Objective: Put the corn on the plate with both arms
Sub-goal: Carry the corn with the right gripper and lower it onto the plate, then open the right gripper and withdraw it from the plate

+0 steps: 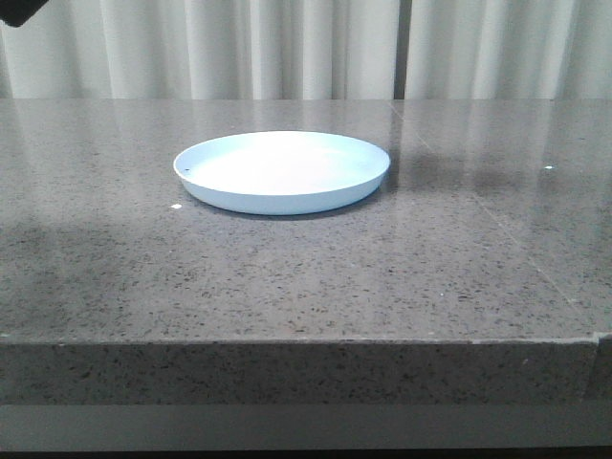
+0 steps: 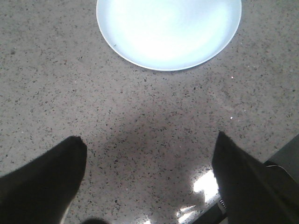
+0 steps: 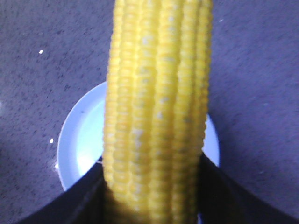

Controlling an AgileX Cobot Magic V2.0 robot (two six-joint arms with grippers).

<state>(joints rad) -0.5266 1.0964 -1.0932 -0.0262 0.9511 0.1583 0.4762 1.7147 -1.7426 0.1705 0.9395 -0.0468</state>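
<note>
The pale blue-white plate [image 1: 282,172] sits empty on the grey speckled table, a little left of centre. Only a black tip of my left gripper shows in the front view, at the top left corner. In the right wrist view my right gripper [image 3: 154,175] is shut on the yellow corn [image 3: 156,93], which stands lengthwise between the black fingers [image 3: 79,198], high above the plate [image 3: 79,140]. In the left wrist view my left gripper [image 2: 149,144] is open and empty over bare table, with the plate [image 2: 168,30] a short way beyond the fingertips [image 2: 74,149].
The table's front edge [image 1: 306,339] runs across the front view. A pale curtain [image 1: 306,48] hangs behind the table. The table edge also shows beside the left gripper's finger in the left wrist view [image 2: 285,156].
</note>
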